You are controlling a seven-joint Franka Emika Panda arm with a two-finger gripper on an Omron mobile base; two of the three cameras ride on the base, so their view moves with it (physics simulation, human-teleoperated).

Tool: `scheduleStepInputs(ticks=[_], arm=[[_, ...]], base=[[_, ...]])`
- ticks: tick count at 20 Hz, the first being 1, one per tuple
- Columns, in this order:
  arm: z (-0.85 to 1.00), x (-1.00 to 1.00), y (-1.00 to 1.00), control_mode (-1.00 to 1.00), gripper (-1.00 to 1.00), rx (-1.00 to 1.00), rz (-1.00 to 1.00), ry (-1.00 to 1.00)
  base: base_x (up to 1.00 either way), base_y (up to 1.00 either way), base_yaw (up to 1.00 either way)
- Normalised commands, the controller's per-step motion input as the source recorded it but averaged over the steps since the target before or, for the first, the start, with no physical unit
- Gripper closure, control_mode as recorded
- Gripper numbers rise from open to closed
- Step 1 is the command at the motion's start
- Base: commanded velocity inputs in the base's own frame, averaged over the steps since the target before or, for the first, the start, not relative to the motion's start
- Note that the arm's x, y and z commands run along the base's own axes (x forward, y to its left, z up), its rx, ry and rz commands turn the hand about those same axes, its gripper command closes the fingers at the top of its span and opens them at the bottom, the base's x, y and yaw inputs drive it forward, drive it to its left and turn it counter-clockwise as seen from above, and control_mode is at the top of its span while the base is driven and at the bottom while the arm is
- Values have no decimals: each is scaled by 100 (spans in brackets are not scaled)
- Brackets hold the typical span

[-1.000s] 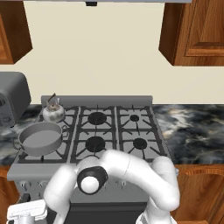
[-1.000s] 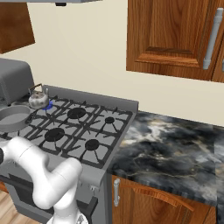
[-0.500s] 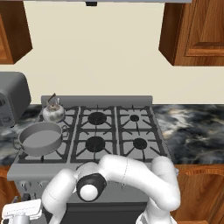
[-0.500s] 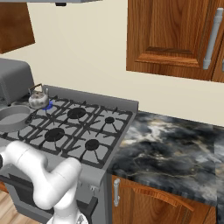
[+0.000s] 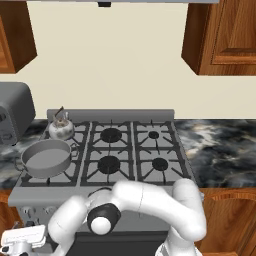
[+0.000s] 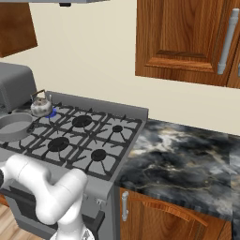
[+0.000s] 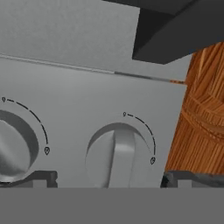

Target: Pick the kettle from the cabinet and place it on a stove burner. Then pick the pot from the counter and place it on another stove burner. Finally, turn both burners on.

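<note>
kettle (image 5: 61, 129) seated on rear-left burner | pot (image 5: 46, 158) seated on front-left burner | gripper (image 7: 109, 178) spread apart around stove knob (image 7: 114, 158), nothing clamped

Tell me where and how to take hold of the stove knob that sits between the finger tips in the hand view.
Grip the raised flat bar running across the middle of the knob, one finger on each flat side. Come straight at the stove's front panel, as the open gripper already faces it. The bar stands upright in this view and its two faces give the fingers flat surfaces; the round rim around it would probably slip.
</note>
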Motion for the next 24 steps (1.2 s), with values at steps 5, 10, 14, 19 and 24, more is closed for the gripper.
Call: scheduleStepInputs(ticks=[5, 10, 14, 19, 24], arm=[[0, 7, 14, -100, -100, 0, -3, 1], [0, 11, 0, -100, -100, 0, -3, 4], [0, 13, 0, -100, -100, 1, -3, 3], [0, 4, 0, -100, -100, 0, -3, 1], [0, 0, 0, -100, -100, 0, -3, 0]], base=[[0, 0, 0], [0, 0, 0], [0, 0, 0], [0, 0, 0], [0, 0, 0]])
